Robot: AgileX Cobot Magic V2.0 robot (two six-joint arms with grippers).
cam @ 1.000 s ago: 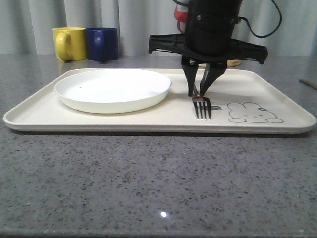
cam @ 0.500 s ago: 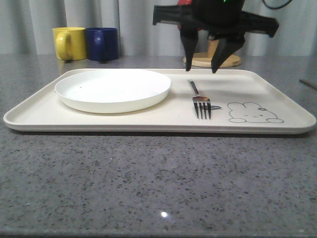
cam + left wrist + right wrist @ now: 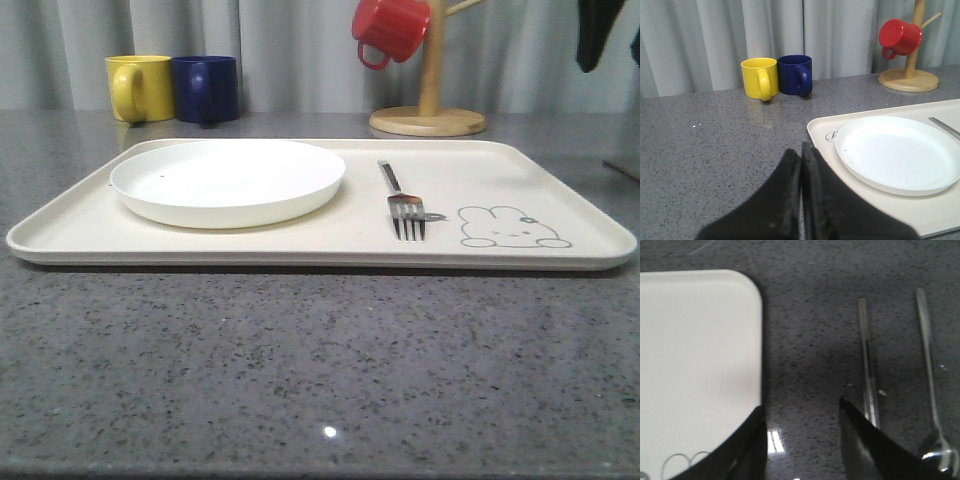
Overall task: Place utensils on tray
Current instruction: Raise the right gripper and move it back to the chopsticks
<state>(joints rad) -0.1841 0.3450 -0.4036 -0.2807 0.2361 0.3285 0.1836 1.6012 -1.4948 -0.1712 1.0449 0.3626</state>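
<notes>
Now fork (image 3: 403,203) flat on tray (image 3: 560,180), lengthwise front-to-back, tines nearest camera.

Work surface: grey speckled stone-look counter (image 3: 300,360), with one small bright light reflection near its front edge. Behind the counter's far edge, pale grey pleated curtains (image 3: 290,50) hang across the whole back. Lighting is even and diffuse; shadows on the counter are soft.

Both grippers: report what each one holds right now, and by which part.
Nothing is held. The right gripper is open over bare counter beside the knife and spoon. The left gripper is shut and empty. The fork lies free on the tray.
</notes>
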